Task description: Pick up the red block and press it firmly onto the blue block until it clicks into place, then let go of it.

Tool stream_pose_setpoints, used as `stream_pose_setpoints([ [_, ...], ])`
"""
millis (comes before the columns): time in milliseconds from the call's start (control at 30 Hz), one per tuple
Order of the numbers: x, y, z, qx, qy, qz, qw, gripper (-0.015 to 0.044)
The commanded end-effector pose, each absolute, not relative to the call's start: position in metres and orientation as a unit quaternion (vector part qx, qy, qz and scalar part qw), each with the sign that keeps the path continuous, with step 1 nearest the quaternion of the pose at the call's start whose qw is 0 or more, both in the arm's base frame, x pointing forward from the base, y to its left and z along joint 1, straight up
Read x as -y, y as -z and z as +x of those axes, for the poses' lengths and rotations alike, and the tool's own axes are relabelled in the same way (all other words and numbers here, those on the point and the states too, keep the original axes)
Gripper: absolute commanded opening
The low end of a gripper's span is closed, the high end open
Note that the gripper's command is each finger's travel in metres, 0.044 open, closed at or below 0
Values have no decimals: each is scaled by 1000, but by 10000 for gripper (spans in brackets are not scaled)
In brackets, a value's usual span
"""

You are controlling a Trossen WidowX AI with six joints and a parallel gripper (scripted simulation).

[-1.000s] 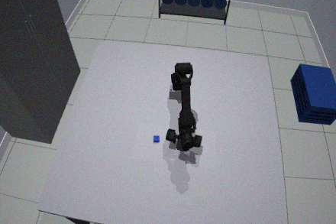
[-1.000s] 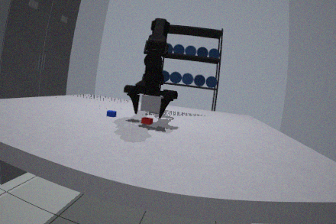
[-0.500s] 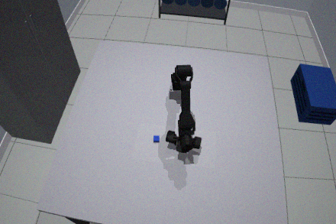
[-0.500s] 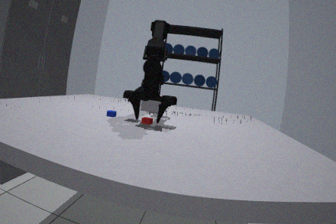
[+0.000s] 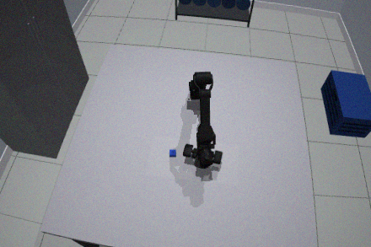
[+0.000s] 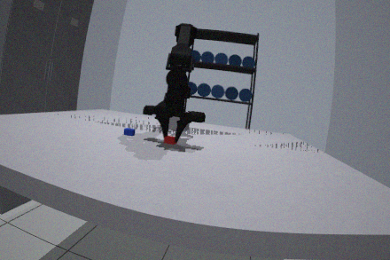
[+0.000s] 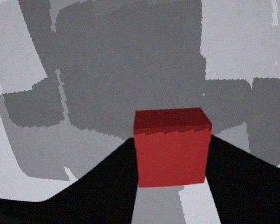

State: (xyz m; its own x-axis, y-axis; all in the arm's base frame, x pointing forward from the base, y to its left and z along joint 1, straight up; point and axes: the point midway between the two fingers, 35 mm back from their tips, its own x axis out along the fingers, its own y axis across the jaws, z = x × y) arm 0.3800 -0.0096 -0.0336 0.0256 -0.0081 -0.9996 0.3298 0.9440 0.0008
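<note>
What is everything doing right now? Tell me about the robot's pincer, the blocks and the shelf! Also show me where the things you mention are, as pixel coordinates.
Black robot pincer point(image 5: 205, 159) point(image 6: 170, 139) point(image 7: 169, 144): shut on the red block.
Small red block point(image 6: 169, 140) point(image 7: 172, 157): gripped between the fingers.
Small blue block point(image 5: 173, 153) point(image 6: 128, 131): sitting on the table, nothing on top.
Dark metal shelf point(image 5: 216, 10) point(image 6: 226, 35): standing upright, holding round blue things.
</note>
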Motion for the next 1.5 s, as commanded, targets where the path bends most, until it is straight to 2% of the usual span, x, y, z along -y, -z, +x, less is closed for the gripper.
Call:
stream_pose_setpoints([
  [0, 9, 34, 380, -688, 118, 118, 707, 65],
  [100, 9, 31, 380, -688, 118, 118, 707, 0],
  [933, 3, -83, 372, -688, 118, 118, 707, 0],
  [1167, 7, -84, 371, -688, 119, 118, 706, 0],
  [1467, 43, -70, 364, -693, 119, 113, 702, 0],
])
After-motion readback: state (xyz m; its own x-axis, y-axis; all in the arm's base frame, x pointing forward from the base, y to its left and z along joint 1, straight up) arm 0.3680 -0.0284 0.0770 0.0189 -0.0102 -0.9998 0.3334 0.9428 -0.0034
